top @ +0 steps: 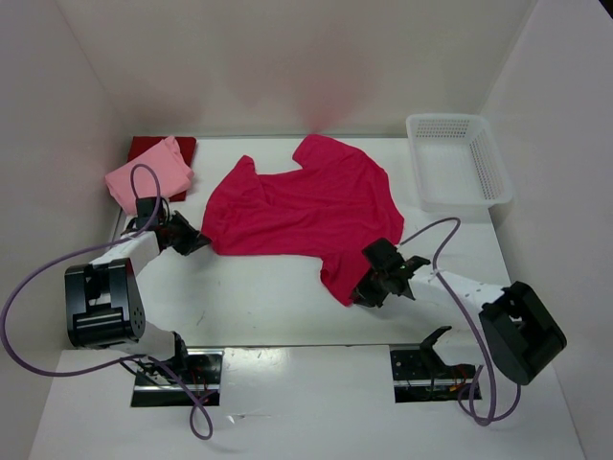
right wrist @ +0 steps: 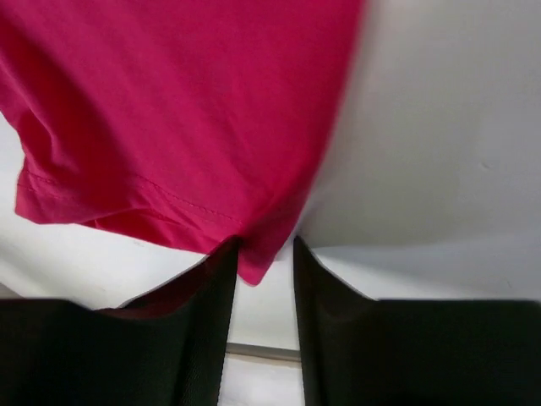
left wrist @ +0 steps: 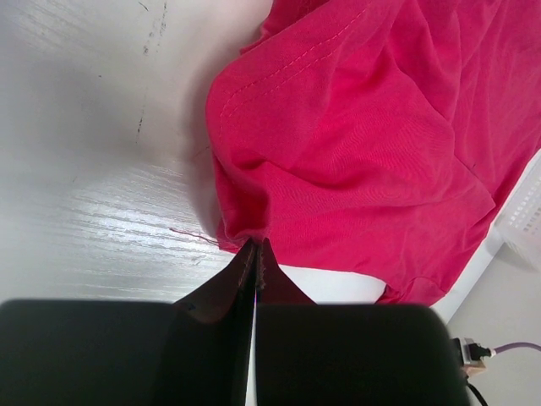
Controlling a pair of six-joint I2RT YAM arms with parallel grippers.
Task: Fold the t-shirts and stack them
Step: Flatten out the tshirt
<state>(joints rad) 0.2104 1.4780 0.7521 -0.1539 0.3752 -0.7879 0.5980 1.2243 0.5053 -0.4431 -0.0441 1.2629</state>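
Note:
The bright magenta-crimson t-shirt (top: 306, 206) lies spread and rumpled across the middle of the table. My left gripper (top: 198, 240) sits at its near left corner. In the left wrist view my left gripper (left wrist: 256, 245) is shut, with the shirt's edge (left wrist: 355, 152) bunched at its tips. My right gripper (top: 362, 287) is at the shirt's near right corner. In the right wrist view my right gripper (right wrist: 264, 252) is open, and the shirt's corner (right wrist: 169, 110) hangs between its fingers. The light pink shirt (top: 148, 177) lies folded at far left, partly over the folded dark red shirt (top: 179, 146).
A white mesh basket (top: 458, 161) stands at the far right; its edge also shows in the left wrist view (left wrist: 526, 220). White walls close in the table at the left, back and right. Purple cables loop from both arms near the front edge.

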